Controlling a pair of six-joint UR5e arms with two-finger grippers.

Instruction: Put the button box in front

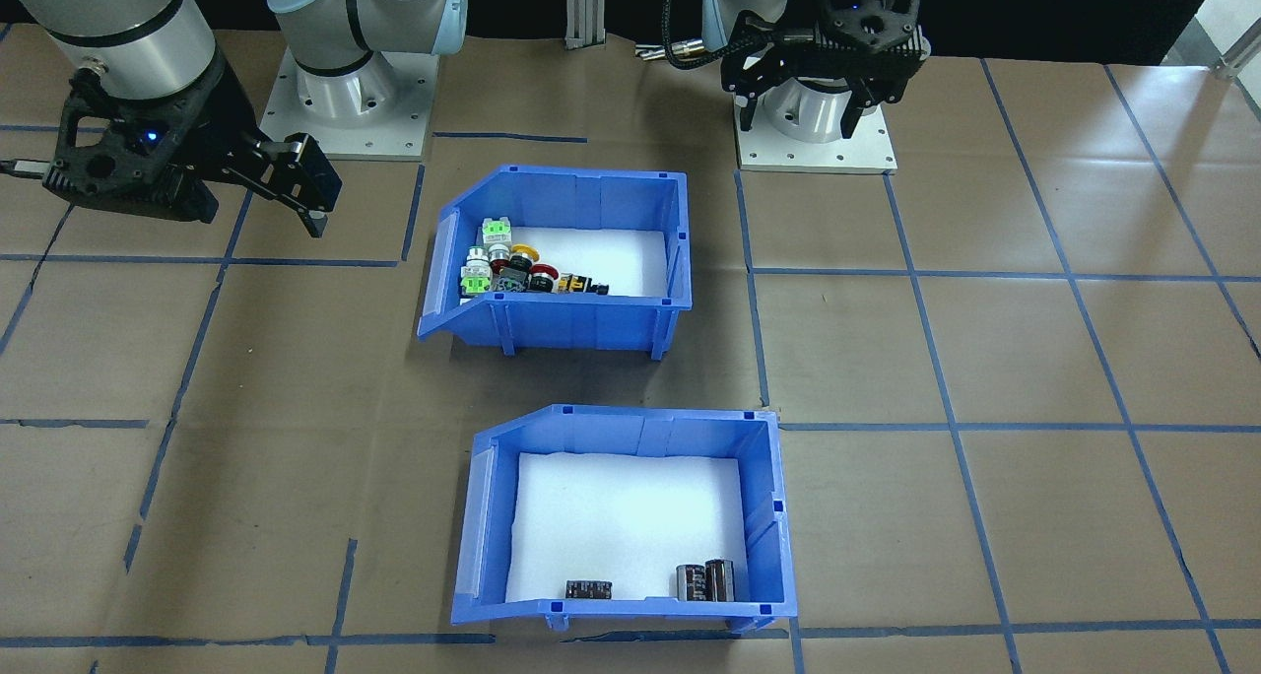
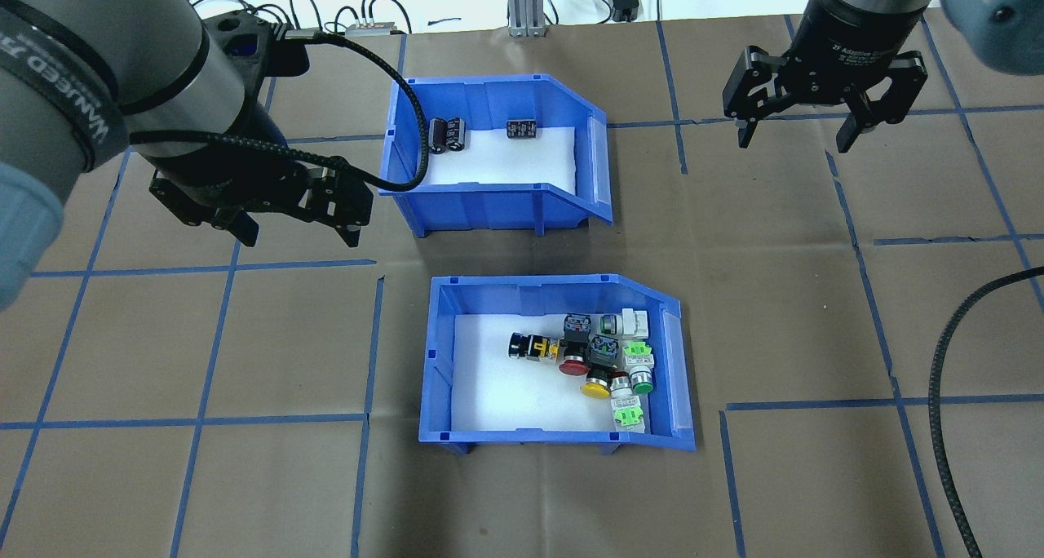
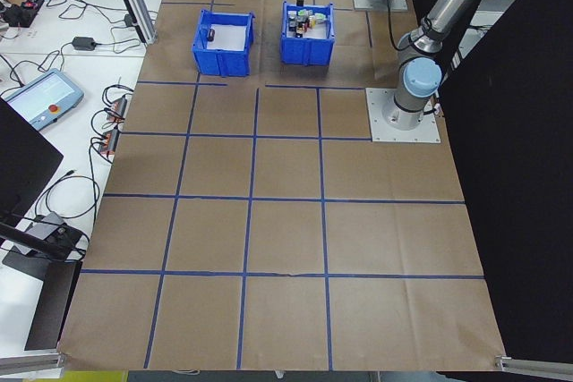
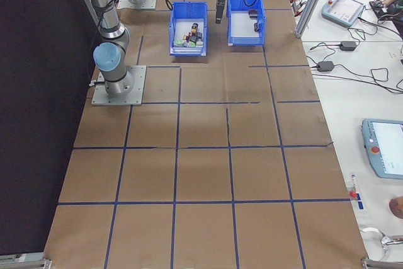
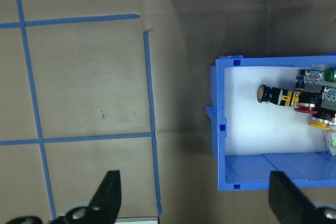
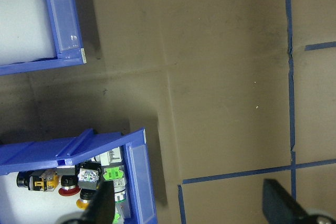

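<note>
Both grippers, left (image 2: pixel 298 223) and right (image 2: pixel 798 130), hang open, empty; grip the button box (image 2: pixel 555 360), lower centre, by a side wall.

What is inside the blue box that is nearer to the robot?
The button box holds a white liner and a cluster of push buttons: green, yellow, red, black. The liner under the cluster is covered; any parts beneath cannot be seen.

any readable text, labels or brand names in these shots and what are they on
"WANJEED" (partly cut off, uncertain): on the black band around the left arm, overhead view.
"2F Adaptive G…" (rest hidden): white print on the right tool body, overhead view.
Small label on the capacitor bin: too small to read.
Button box parts: markings too blurred to read.
</note>
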